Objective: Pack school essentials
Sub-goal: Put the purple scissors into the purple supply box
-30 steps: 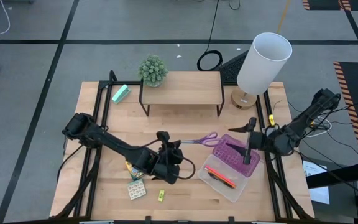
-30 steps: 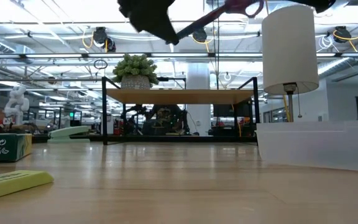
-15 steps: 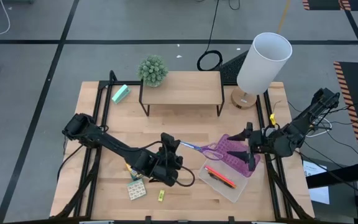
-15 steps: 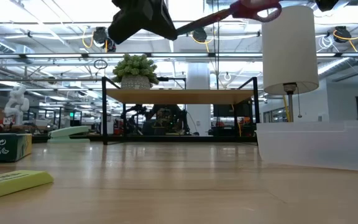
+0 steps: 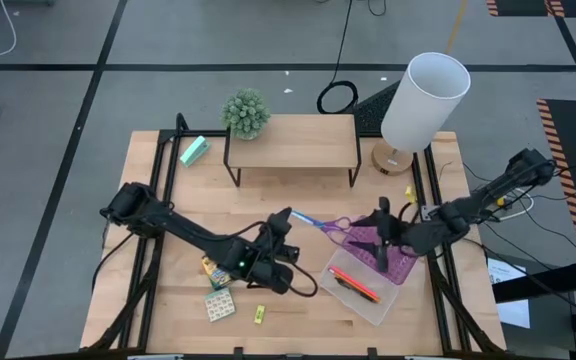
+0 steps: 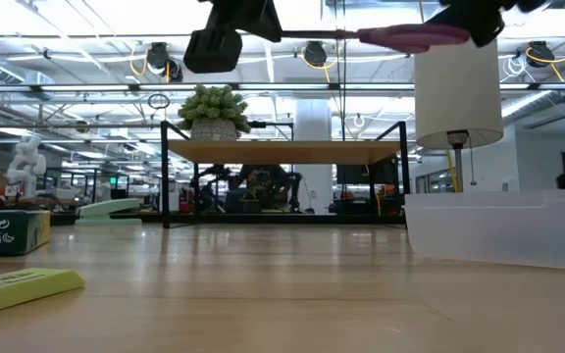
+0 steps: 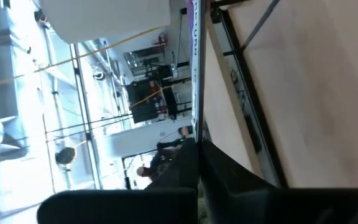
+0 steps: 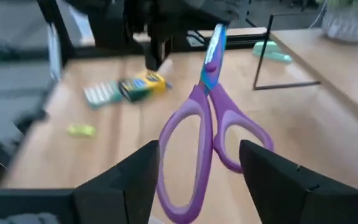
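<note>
Purple-handled scissors [image 5: 330, 226] held mid-air above bench [image 5: 168, 200], blades clamped in left end effector [image 5: 286, 219], handles toward right end effector [image 5: 381, 222]. Clear box [image 5: 368, 300] below with orange pencil [image 5: 353, 284] inside. Low view: scissors [image 6: 400, 37] level, high over bench, right end effector at handle end. Right wrist view: fingers [image 8: 129, 177] apart, flanking handle loops [image 8: 194, 149], no contact seen. Risk: early left release or missed grasp at handover, scissors falling outside box

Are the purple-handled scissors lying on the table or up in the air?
Up in the air. The left gripper holds the purple-handled scissors by the blades, level, high above the wooden table; the right gripper reaches toward the handles.
</note>
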Available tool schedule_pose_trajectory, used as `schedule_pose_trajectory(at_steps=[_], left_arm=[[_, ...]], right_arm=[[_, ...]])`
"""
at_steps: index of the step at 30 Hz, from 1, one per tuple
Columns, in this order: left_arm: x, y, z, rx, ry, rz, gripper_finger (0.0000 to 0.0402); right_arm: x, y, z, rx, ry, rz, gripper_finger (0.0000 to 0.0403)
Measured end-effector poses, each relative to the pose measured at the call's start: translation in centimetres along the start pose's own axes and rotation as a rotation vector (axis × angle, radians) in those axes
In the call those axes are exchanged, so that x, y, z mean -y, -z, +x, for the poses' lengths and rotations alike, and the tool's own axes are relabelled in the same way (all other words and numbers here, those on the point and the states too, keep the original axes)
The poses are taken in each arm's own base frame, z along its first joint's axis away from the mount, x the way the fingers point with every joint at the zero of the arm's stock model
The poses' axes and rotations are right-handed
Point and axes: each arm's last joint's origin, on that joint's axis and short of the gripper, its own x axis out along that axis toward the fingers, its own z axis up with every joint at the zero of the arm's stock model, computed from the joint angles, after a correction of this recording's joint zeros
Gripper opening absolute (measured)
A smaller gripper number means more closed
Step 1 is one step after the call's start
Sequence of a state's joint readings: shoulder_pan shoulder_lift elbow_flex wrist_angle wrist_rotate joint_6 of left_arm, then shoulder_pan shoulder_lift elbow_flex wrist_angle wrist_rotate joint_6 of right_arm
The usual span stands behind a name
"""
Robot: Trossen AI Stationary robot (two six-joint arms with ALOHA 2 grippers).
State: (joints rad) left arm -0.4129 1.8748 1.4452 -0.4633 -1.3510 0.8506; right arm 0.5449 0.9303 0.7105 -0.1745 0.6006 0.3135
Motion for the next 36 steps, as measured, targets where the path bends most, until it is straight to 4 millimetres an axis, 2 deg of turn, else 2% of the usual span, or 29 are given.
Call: schedule_pose_trajectory(at_steps=[6, 15, 21, 32, 36], left_arm=[[0.3, 0.0, 0.7, -0.021, 0.003, 0.028, 0.0001], [0.5, -0.1, 1.1, -0.008, 0.025, 0.034, 0.0001], [0.5, -0.1, 1.2, 0.006, 0.039, 0.026, 0.0001], [0.0, -0.5, 1.1, 0.02, 0.022, -0.018, 0.0004], [0.0, -0.6, 1.1, 0.021, 0.018, -0.027, 0.0005]], right_arm=[[0.1, 0.6, 1.5, -0.043, 0.092, -0.225, 0.0195], [0.4, 1.5, 3.5, -0.124, 0.147, -0.328, 0.0185], [0.7, 1.7, 4.2, -0.141, 0.166, -0.339, 0.0172], [1.5, 1.6, 4.6, -0.169, 0.117, -0.292, 0.0092], [1.5, 1.6, 4.6, -0.17, 0.118, -0.289, 0.0076]])
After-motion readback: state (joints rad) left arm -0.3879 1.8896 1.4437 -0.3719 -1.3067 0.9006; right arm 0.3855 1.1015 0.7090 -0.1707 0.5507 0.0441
